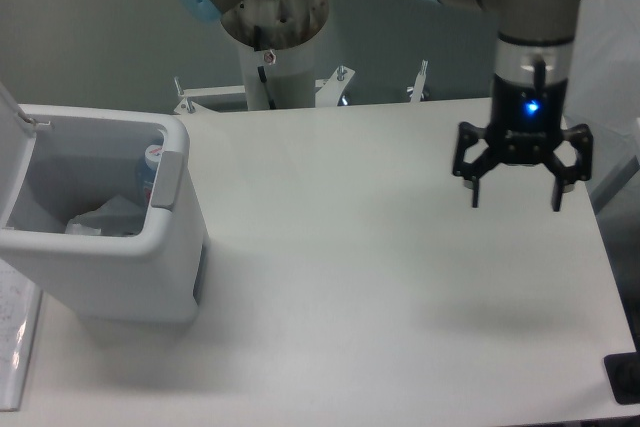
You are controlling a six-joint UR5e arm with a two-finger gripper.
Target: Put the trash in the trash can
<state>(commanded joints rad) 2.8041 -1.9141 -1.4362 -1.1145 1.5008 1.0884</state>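
The white trash can (170, 247) stands at the left of the table with its lid (10, 112) hinged open. Inside it, the slim clear bottle (148, 172) with its white cap leans against the right inner wall. The crumpled clear wrapper (100, 219) lies at the bottom of the can. My gripper (516, 197) hangs above the right side of the table, far from the can. Its fingers are spread open and hold nothing.
The arm's base column (272, 37) stands behind the table's far edge. The table's right edge (612, 257) runs close below the gripper. A dark object (625, 377) sits at the bottom right corner. Paper (12, 317) lies left of the can.
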